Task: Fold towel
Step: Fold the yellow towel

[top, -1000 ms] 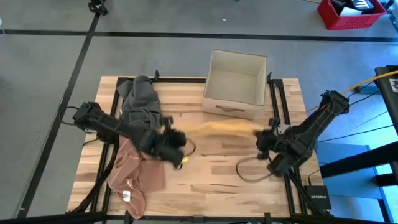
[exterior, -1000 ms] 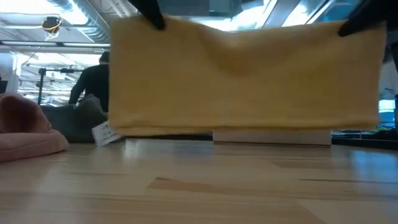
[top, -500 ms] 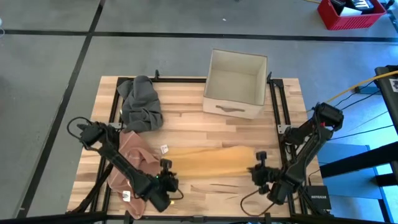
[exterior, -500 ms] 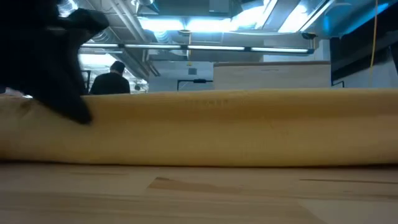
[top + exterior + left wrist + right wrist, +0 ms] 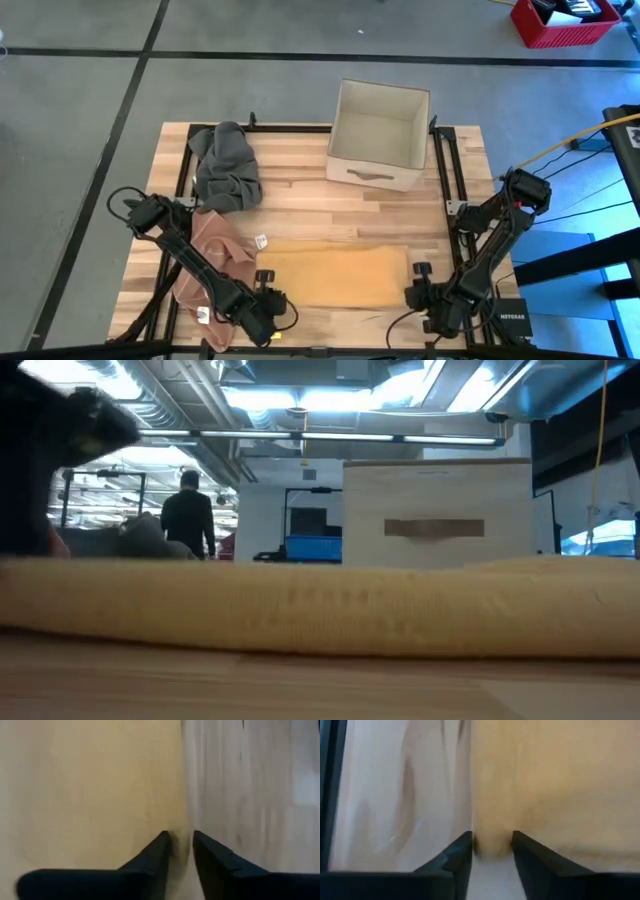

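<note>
A: Where is the yellow towel [image 5: 333,276]?

B: It lies flat on the wooden table [image 5: 300,205], well in front of the white box [image 5: 378,135].

A: And the grippers?

B: The left gripper [image 5: 180,843] is at one near corner of the towel, fingers a little apart. The right gripper [image 5: 492,845] is at the other near corner, fingers partly apart, with the towel's edge between them.

A: What else is near?

B: A pink cloth [image 5: 215,265] lies beside the towel, and a gray cloth [image 5: 226,165] lies beside the box.

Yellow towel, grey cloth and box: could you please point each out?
yellow towel [image 5: 335,276], high view, middle of its flat top.
grey cloth [image 5: 226,170], high view, centre of the heap.
box [image 5: 368,176], high view, front wall by the handle.
</note>
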Controlling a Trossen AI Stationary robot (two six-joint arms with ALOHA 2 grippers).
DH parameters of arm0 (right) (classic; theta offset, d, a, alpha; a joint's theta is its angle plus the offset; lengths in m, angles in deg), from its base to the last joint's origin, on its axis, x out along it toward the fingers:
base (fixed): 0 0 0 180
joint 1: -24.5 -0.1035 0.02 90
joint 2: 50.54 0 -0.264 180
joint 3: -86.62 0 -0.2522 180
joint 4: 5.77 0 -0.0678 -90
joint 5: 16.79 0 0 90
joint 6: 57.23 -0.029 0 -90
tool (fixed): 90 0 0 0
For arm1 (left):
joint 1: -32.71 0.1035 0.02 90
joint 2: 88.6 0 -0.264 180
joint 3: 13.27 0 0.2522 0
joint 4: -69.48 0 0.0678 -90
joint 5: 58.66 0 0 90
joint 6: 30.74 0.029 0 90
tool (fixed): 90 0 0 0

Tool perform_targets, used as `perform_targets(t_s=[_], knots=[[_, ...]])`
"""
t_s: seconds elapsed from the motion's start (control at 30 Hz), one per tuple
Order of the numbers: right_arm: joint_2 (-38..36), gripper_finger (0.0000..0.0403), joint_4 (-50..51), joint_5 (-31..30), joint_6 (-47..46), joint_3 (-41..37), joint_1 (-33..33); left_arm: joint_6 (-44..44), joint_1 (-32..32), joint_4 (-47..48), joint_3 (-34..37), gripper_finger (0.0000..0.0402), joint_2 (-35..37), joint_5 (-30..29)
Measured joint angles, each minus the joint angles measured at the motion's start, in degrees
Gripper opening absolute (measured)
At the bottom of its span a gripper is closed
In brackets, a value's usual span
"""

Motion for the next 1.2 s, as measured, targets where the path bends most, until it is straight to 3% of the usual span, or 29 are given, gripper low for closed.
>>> perform_targets(t_s=[0.17,0.23,0.3,0.33,0.47,0.53,0.6,0.7,0.8,0.97,1.2], knots=[[-0.12,0.0191,6.93,13.67,-3.96,4.65,2.13,-4.04,2.69,3.17,-3.74,0.0146,0.0,21.03],[-0.13,0.0199,11.24,16.49,-4.69,7.21,3.43,-4.55,3.46,6.34,-6.17,0.0157,0.04,24.16],[-0.2,0.0201,14.66,15.02,-3.23,9.82,4.6,-2.12,3.89,9.05,-8.37,0.016,0.65,20.67],[-0.22,0.02,15.92,12.54,-1.36,10.82,5.09,-0.09,4.05,10.29,-9.01,0.016,1.2,16.26],[-1.14,0.0191,19.29,-5.35,7.06,12.38,5.71,4.92,4.75,13.73,-8.66,0.0151,4.57,-6.02],[-2.67,0.0186,21.44,-12.89,9.2,12.15,6.74,5.09,6.14,16.49,-7.45,0.0146,6.14,-10.9],[-5.05,0.0183,23.82,-15.36,9.8,10.99,8.5,4.12,8.58,17.59,-5.65,0.0143,7.91,-9.51],[-10.3,0.0182,24.57,-15.21,10.22,7.45,12.24,4.03,12.6,15.08,-1.52,0.014,10.28,-2.65],[-16.26,0.0182,22.29,-9.65,10.27,2.19,17.09,5.21,16.16,11.89,3.62,0.0139,11.43,3.43],[-23.61,0.0186,10.54,1.76,10.5,-7.88,24.94,5.66,18.51,5.23,11.94,0.0139,12.52,6.87],[-25.81,0.0232,-1.36,7.16,14.69,-16.23,33.26,4.54,17.67,3.12,14.27,0.0139,13.25,7.8]])
